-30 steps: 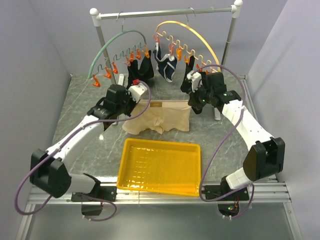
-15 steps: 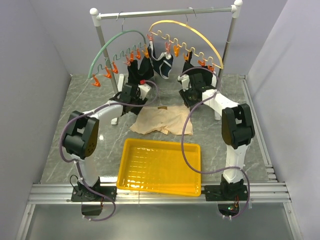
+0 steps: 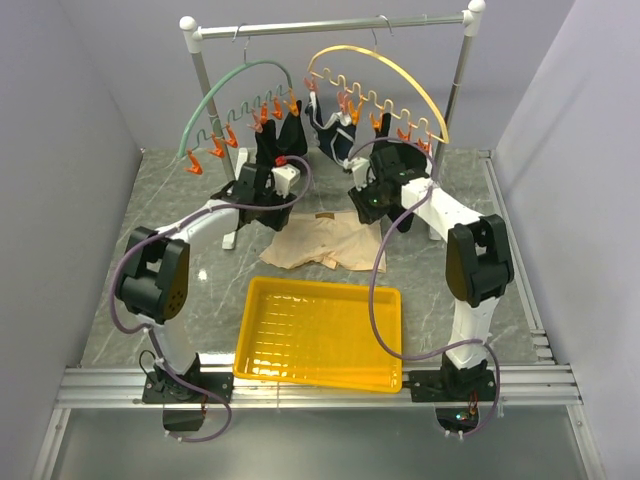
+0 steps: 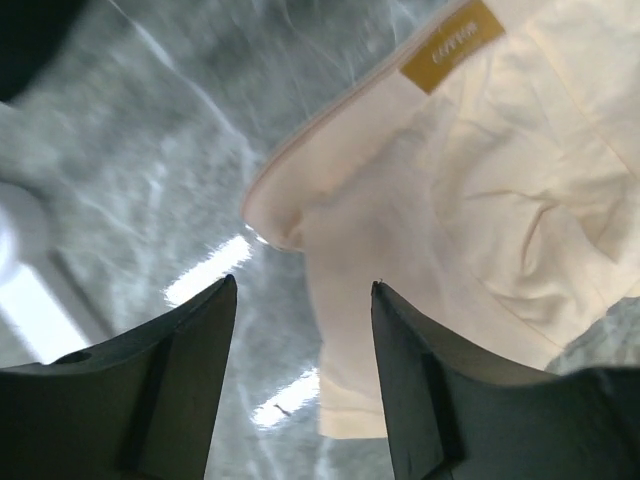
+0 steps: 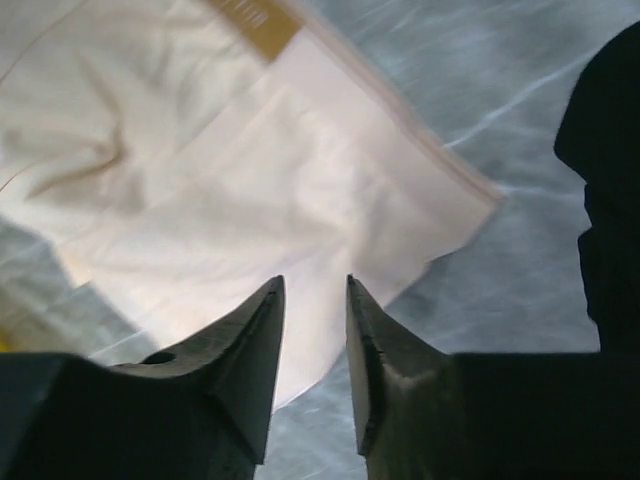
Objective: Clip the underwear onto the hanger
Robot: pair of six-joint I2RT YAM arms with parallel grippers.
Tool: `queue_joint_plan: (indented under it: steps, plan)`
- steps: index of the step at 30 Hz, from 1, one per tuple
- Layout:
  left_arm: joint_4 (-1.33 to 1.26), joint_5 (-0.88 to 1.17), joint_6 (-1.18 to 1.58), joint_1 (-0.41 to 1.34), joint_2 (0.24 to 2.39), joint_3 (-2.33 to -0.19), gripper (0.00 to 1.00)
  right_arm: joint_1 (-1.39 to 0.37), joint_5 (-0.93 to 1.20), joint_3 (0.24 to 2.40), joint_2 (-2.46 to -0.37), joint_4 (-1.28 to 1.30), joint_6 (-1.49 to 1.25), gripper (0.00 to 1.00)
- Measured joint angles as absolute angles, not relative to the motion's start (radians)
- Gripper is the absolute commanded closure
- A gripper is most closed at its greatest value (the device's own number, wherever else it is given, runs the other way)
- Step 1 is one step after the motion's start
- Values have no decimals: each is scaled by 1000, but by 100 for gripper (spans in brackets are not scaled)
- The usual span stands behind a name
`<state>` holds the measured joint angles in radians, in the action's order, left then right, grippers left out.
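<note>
The beige underwear (image 3: 322, 243) lies crumpled on the marble table, behind the tray, its label facing up. My left gripper (image 3: 270, 208) hangs over its left waistband corner; in the left wrist view the jaws (image 4: 303, 283) stand wide open above the cloth's edge (image 4: 470, 190), holding nothing. My right gripper (image 3: 375, 208) is over the right corner; its jaws (image 5: 315, 280) are open by a narrow gap above the cloth (image 5: 230, 170). The green hanger (image 3: 215, 95) hangs from the rail at back left, with orange clips (image 3: 215, 148) along it.
Black garments (image 3: 280, 135) hang from the green hanger's right clips. A yellow hanger (image 3: 375, 62) carries a navy brief (image 3: 335, 135). A yellow tray (image 3: 320, 335) sits near the front. The rack's posts (image 3: 197, 80) and white foot (image 3: 228, 240) stand beside my left arm.
Both grippers were shut on the underwear's waistband, stretching it; both have opened and let go. The cloth now lies slack on the table, and both arms have moved down toward it.
</note>
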<state>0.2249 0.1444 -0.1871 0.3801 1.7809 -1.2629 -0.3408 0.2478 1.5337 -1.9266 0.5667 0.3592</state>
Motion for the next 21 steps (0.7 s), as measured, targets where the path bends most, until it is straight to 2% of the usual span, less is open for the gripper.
queue_joint_plan:
  steps: [3,14,21]
  plan:
    - [237,159,-131,376,1804,-1244,40,-357,283,1534,-1939,622,360,68]
    - [246,152,234,258,1862,-1276,48,-369,234,1544,-2091,668,379,72]
    - [247,163,463,259,1962,-1296,53,-369,207,1534,-2087,657,409,73]
